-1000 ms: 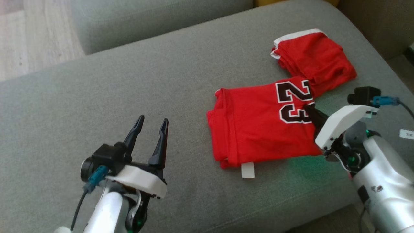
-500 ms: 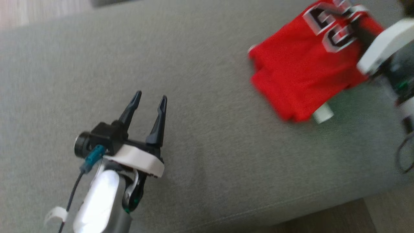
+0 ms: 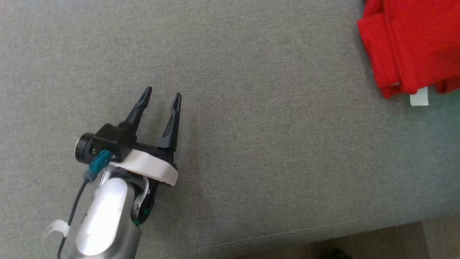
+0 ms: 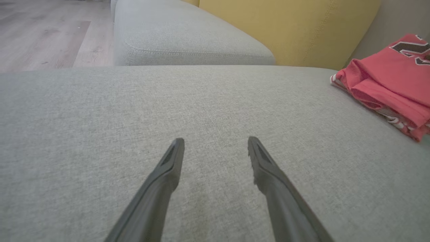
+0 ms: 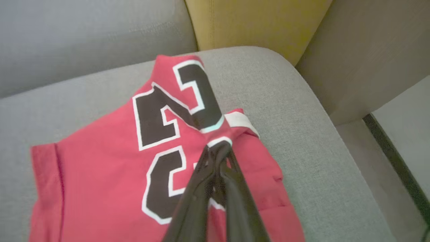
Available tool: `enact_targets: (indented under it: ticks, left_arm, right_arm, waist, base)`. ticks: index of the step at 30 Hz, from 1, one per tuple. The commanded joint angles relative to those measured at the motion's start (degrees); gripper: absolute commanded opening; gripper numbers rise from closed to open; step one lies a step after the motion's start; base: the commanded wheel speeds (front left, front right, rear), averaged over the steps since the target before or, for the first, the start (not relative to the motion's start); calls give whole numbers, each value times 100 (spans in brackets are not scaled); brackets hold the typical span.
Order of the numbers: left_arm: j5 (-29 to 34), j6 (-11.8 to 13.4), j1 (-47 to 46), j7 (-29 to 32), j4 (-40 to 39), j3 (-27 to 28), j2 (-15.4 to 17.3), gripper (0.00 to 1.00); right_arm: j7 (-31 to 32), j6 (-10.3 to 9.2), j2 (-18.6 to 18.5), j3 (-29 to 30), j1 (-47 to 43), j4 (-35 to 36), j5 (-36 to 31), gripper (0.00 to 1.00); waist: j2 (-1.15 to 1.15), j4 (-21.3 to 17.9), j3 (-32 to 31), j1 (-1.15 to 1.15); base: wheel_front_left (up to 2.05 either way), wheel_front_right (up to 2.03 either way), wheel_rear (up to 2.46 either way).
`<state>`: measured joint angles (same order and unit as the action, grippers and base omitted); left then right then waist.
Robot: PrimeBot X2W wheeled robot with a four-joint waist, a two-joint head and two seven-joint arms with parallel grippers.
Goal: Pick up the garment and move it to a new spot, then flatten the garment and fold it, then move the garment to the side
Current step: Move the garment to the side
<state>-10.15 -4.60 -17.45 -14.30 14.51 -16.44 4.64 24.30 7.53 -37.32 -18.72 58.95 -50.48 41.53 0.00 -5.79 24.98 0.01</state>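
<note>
Left claw [image 3: 162, 92]: released, above grey sofa cushion [image 3: 269, 126] | Right claw [image 5: 218, 146]: clenched on folded red garment [image 5: 100, 174] at number 23 | garment rests on cushion

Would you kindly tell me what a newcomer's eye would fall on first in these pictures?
The red jersey with its black 23 stands out first, lying on the grey cushion and pinched at the number by the shut right end effector. Next comes the left end effector, open over bare cushion, well to the jersey's left in the head view. A yellow backrest glows behind.
</note>
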Motion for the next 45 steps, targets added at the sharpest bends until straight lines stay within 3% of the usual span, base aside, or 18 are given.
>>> enact_targets:
  ticks: [1,4,5,6,7,15,22,29,33,40,45]
  left_arm:
    - [68,-15,-208,-70,-207,151,84,100]
    - [71,-14,-253,-70,-196,140,78,100]
    - [73,-16,-267,-70,-185,130,74,100]
    - [72,-15,-278,-70,-176,122,70,100]
    - [69,-12,-284,-70,-168,119,65,100]
    - [-16,37,-146,-70,-149,234,36,100]
    - [-123,127,180,-70,-208,542,20,100]
    - [-319,224,461,-70,-276,992,121,100]
    - [-698,297,640,-48,-253,1287,89,100]
    - [-700,466,925,-29,-108,1411,187,100]
    - [-632,511,1011,-51,116,1428,196,100]
  right_arm:
    - [-9,-4,-237,-16,104,109,-174,0]
    - [-116,-4,-171,5,196,-123,-618,0]
    - [-89,-4,-102,9,211,-221,-749,29]
    - [-68,-4,-1,45,229,-300,-814,81]
    - [-85,-4,83,88,249,-370,-891,100]
    - [-412,-4,350,160,225,-429,-1567,100]
    - [-1121,-4,637,236,-166,330,-1862,100]
    - [-1901,-4,943,374,-1336,1738,-1703,100]
    - [-2387,-4,1215,584,-2453,2509,-1673,100]
    - [-3225,-4,1716,1076,-3982,3179,-1886,100]
    - [-3582,-4,1977,1120,-4515,3358,-2077,100]
  waist:
    - [0,33,49,-1]
    - [0,52,77,-1]
    - [0,60,72,-1]
    - [0,66,59,-1]
    - [0,73,33,-1]
    - [0,125,-489,-1]
    - [0,182,-1499,-1]
    - [0,259,-2353,-1]
    - [0,329,-2580,-1]
    - [0,431,-2623,-1]
    - [0,467,-2614,-1]
  base:
    - [0,0,0]
    - [0,0,0]
    - [0,0,0]
    - [0,0,0]
    - [0,0,0]
    - [0,0,0]
    - [0,0,0]
    - [0,0,0]
    - [0,0,0]
    - [0,0,0]
    - [0,0,0]
